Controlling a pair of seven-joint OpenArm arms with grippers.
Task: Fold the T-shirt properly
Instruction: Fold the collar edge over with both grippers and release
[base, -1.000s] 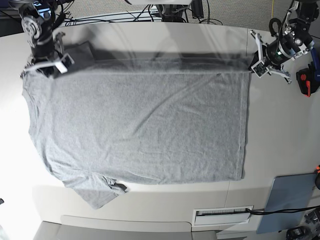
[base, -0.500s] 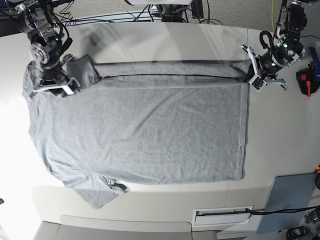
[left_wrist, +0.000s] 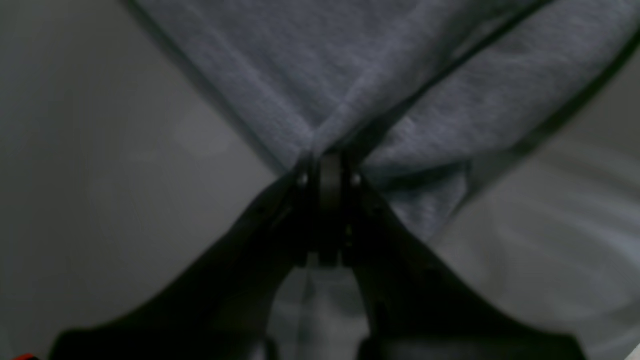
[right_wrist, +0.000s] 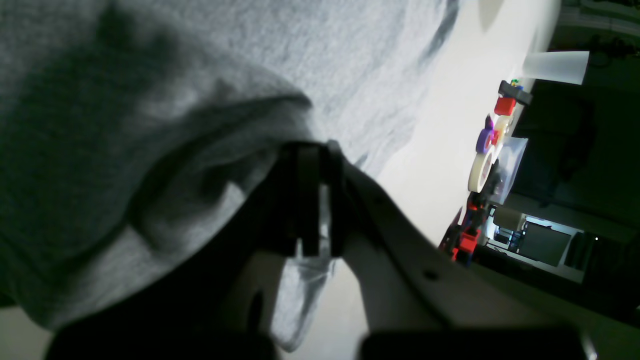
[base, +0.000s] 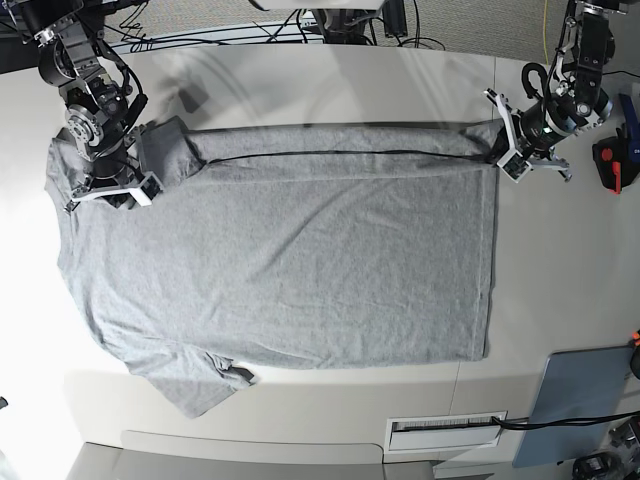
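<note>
t-shirt (base: 290, 260) in both jaws

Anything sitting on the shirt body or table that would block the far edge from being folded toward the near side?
Nothing visible does. The left gripper and right gripper are both shut on the T-shirt at its far edge. The shirt body lies flat and bare. The grey pad near the table corner lies clear of the cloth.
</note>
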